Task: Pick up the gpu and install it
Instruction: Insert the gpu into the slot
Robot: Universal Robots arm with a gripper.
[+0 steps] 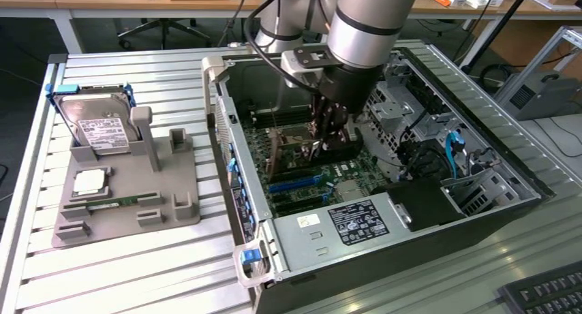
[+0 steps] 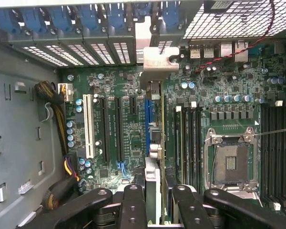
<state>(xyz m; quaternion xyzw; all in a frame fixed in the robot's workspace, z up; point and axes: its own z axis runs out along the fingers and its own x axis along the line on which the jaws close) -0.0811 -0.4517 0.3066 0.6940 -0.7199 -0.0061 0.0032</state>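
Closest to us the gripper [image 2: 152, 200] fingers are clamped partway on the gpu [image 2: 152, 138], held edge-on over the blue slot [image 2: 147, 124] on the motherboard [image 2: 119, 138]. We'd call the card light, stiff and fragile, best pinched by its edges. The arm reaches straight down into the open case [image 1: 509, 184]

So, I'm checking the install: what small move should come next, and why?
Probably ease the card straight down: the gripper holds it edge-on over the blue slot, its bracket at the case's rear wall, apparently not seated yet.
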